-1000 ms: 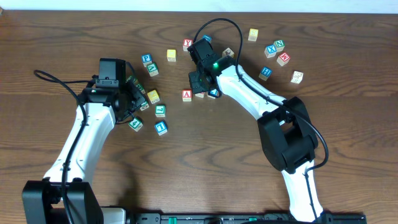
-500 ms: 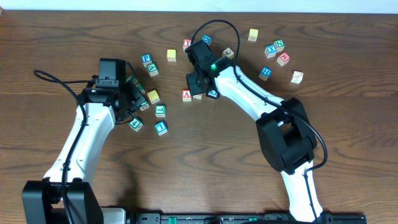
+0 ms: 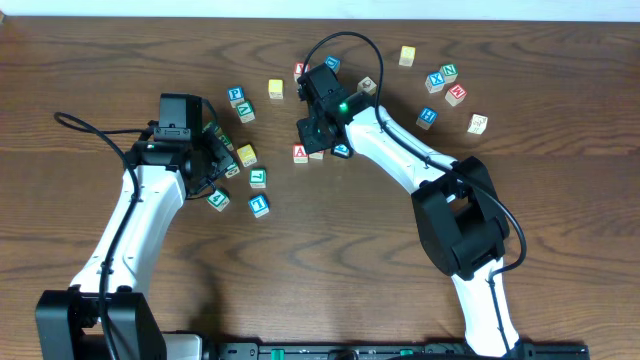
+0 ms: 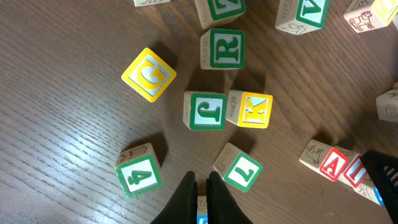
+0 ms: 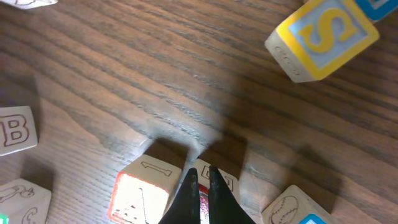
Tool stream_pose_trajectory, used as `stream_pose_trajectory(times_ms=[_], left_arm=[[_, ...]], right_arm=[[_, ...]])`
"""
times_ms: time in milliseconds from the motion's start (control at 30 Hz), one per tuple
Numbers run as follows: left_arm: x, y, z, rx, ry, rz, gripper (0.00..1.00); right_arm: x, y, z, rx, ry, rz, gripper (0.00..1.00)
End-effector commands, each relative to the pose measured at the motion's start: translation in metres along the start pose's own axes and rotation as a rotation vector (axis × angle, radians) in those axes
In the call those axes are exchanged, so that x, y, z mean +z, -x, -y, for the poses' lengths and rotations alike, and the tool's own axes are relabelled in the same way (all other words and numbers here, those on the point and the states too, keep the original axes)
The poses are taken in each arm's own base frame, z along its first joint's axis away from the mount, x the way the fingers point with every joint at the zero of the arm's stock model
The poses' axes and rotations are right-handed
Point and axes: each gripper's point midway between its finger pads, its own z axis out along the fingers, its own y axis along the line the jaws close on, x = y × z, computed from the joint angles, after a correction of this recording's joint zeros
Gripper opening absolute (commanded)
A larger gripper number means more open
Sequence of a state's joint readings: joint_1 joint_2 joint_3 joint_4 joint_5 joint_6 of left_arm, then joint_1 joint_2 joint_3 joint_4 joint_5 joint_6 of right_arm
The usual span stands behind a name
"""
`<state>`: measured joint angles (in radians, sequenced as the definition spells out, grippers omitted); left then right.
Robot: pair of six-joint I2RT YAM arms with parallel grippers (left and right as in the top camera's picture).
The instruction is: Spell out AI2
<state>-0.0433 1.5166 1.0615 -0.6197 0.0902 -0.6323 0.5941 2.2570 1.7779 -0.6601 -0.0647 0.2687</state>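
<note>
The red A block (image 3: 300, 153) lies mid-table and shows in the right wrist view (image 5: 140, 194). A red-faced block (image 5: 219, 180) touches its right side, and its letter is hidden by my fingers. My right gripper (image 5: 202, 179) is shut with its tips down on that block; in the overhead view the right gripper (image 3: 310, 138) hangs just above the pair. A blue-faced block (image 3: 342, 150) sits right of them. My left gripper (image 4: 200, 185) is shut and empty, over a blue block (image 4: 202, 218), between a green 4 (image 4: 138, 172) and a green 7 (image 4: 240, 170). No 2 block is identifiable.
Around the left gripper (image 3: 218, 168) lie a yellow G (image 4: 148, 74), green R (image 4: 225, 48), green J (image 4: 205, 111) and yellow K (image 4: 250, 109). A yellow S block (image 5: 323, 34) and a B block (image 5: 13, 129) lie near the right gripper. Several more blocks sit at the back right (image 3: 445, 85).
My right gripper has shifted a little left, sliding the red-faced block up against the A block. The left arm has not moved.
</note>
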Motion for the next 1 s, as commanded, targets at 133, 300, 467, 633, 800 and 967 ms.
stream_pose_trajectory(times_ms=[133, 300, 467, 633, 800, 967], left_arm=[[0.0020, -0.0022, -0.0037, -0.004, 0.017, 0.002, 0.08], [0.0020, -0.0022, -0.0037, -0.004, 0.017, 0.002, 0.08], [0.0020, -0.0022, -0.0037, -0.004, 0.017, 0.002, 0.07], [0.0020, -0.0021, -0.0036, -0.004, 0.017, 0.002, 0.07], [0.0020, -0.0020, -0.0037, -0.004, 0.018, 0.003, 0.07], [0.0020, -0.0018, -0.0034, -0.004, 0.017, 0.004, 0.07]], right_arm=[[0.0099, -0.0124, -0.0082, -0.042, 0.019, -0.038, 0.02], [0.0098, -0.0141, -0.0084, -0.042, 0.020, -0.045, 0.02], [0.0098, -0.0143, -0.0083, -0.042, 0.020, -0.046, 0.01], [0.0098, -0.0136, -0.0090, -0.043, 0.021, -0.042, 0.01], [0.0100, -0.0150, -0.0135, -0.054, 0.025, -0.044, 0.01], [0.0102, -0.0156, -0.0158, -0.063, 0.026, -0.044, 0.01]])
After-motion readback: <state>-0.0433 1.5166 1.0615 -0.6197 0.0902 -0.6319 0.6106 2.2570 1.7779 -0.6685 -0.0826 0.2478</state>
